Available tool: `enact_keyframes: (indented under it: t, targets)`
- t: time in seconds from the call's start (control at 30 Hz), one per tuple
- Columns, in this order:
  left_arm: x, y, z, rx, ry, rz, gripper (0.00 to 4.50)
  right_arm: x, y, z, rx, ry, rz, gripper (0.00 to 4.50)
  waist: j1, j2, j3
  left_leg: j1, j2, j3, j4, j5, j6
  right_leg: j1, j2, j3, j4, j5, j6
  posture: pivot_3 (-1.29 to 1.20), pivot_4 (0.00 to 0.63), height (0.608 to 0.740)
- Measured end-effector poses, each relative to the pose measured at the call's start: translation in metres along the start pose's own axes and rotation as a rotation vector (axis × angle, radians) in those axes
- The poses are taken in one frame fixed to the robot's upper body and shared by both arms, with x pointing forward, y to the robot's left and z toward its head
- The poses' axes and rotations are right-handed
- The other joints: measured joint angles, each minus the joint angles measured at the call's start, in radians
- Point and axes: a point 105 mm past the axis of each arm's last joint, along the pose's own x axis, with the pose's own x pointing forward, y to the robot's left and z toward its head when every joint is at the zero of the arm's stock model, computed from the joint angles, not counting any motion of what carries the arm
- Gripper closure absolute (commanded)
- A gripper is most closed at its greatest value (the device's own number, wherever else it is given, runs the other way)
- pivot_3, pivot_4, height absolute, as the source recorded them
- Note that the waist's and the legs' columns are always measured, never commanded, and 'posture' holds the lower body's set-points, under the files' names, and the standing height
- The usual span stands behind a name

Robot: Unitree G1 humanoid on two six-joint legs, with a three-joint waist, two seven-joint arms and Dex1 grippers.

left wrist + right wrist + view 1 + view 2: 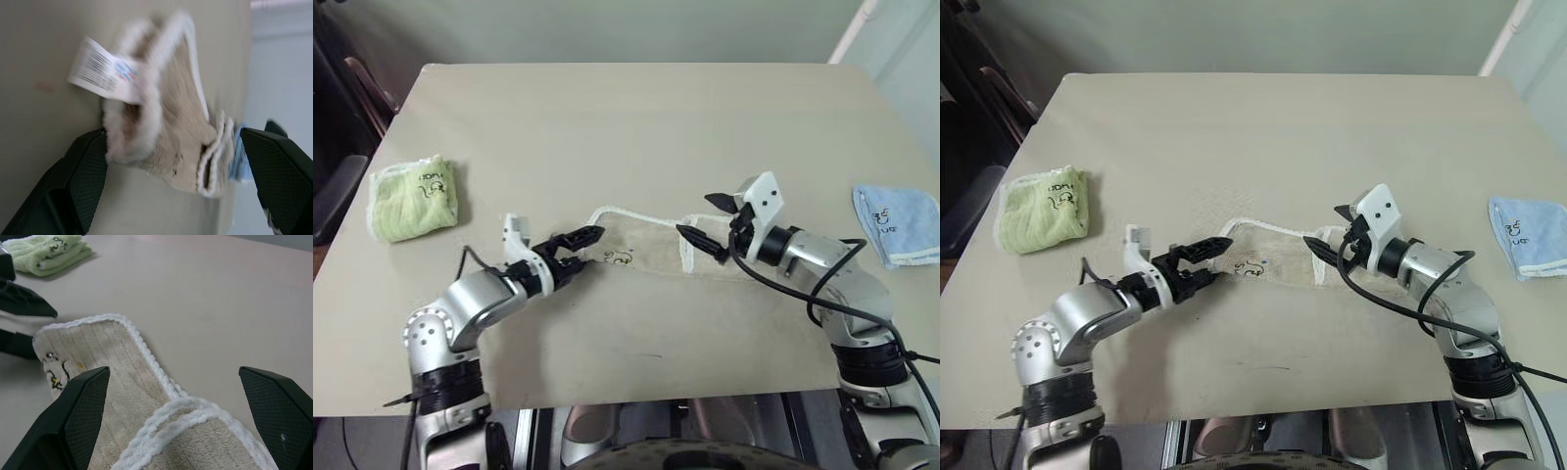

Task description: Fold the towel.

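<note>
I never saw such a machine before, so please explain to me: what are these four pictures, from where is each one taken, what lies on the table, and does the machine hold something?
This is a humanoid robot with two arms, each ending in a two-fingered black pincer. Two pictures come from cameras in its head, looking down over the arms. The other two come from cameras on its wrists, looking along the fingers.

On the table lies a beige towel with white edging, partly folded into a strip. A folded green towel lies at the robot's left, a folded blue towel at its right.

The left pincer and the right pincer are both open, one at each end of the beige towel. Nothing is gripped at this moment.
</note>
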Motion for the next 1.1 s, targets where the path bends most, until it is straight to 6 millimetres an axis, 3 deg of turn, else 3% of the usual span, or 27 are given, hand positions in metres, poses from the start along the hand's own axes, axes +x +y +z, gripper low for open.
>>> enact_keyframes:
  t: [0.3, 0.9, 1.0, 1.1]
  targets:
    - [0.003, -0.005, -0.002, -0.031, -0.051, 0.075, 0.00, -0.003, -0.005, 0.000, 0.002, 0.000, -0.028, 0.04, -0.005, -0.001, 0.000, 0.000, 0.000, 0.001, -0.001, 0.000, -0.003, 0.000, 0.001, 0.000, 0.000, -0.003, -0.001, 0.00, 0.150, 0.740]
    - [-0.008, 0.002, 0.014, -0.088, -0.142, 0.137, 0.00, -0.004, -0.005, 0.000, -0.010, 0.006, -0.034, 0.04, -0.022, -0.001, 0.001, 0.002, 0.004, 0.001, -0.001, -0.002, -0.001, 0.000, 0.004, -0.001, 0.000, -0.003, -0.001, 0.00, 0.150, 0.740]
    - [-0.008, 0.004, 0.013, -0.097, -0.144, 0.143, 0.56, -0.004, -0.006, 0.000, -0.012, 0.007, -0.036, 0.00, -0.022, -0.001, 0.001, 0.002, 0.004, 0.001, -0.001, -0.002, -0.001, 0.000, 0.004, -0.001, 0.000, -0.003, -0.001, 0.00, 0.150, 0.740]
    - [-0.009, 0.008, 0.012, -0.108, -0.145, 0.154, 1.58, -0.004, -0.007, -0.001, -0.015, 0.012, -0.042, 0.00, -0.023, -0.001, 0.001, 0.001, 0.004, 0.001, -0.001, -0.002, -0.001, 0.000, 0.004, -0.001, 0.000, -0.003, -0.002, 0.00, 0.150, 0.740]
